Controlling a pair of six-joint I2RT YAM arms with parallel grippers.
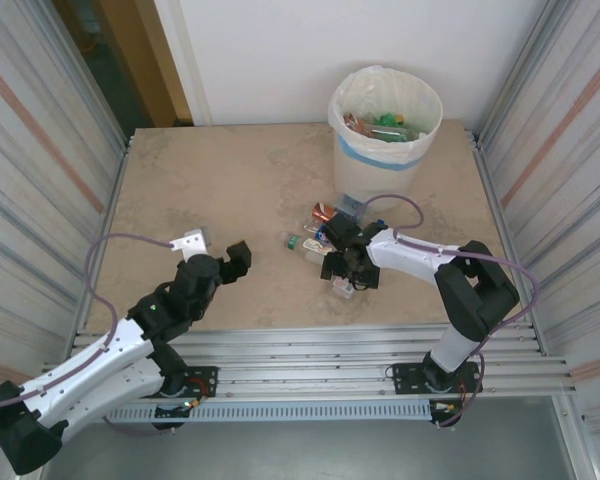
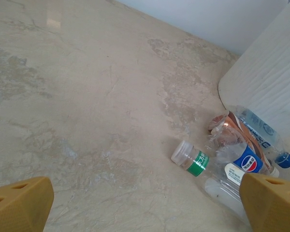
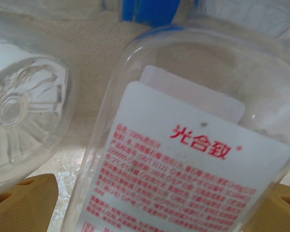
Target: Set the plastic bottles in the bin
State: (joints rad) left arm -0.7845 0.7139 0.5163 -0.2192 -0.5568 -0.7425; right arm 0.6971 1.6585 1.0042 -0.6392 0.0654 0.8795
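Clear plastic under a white label printed in red: the labelled bottle (image 3: 183,159) lies on its side between the fingers of my right claw (image 3: 152,208). That claw stands wide, one tan finger on each side of the bottle. A strip of table shows between the left-hand finger and the bottle's wall. On the other side the view is too close for me to say whether the pad touches. Just beside it lies another clear bottle (image 3: 19,116), its moulded base turned toward my wrist camera. A blue patch (image 3: 150,9) sits beyond the bottle's far end, too cropped to name.

Around it, on the right half of the table, the other loose bottles lie together. A green-banded bottle (image 2: 195,162) with a white cap points toward the open table, and a Pepsi bottle (image 2: 246,162) lies just beside it. A crushed brown-orange bottle (image 2: 229,130) lies behind, and a blue-capped bottle (image 2: 263,133) is nearest the bin. The bin (image 1: 385,160) stands upright at the far edge of the table, right of centre. Its cream liner is folded over the rim and several binned bottles (image 1: 380,125) are inside.

My left claw (image 2: 145,208) hangs over bare table to the left of the heap, well apart from it, fingers spread wide and holding nothing. The table (image 1: 220,190) is pale and marbled, and ribbed metal walls (image 1: 40,150) close in both sides.
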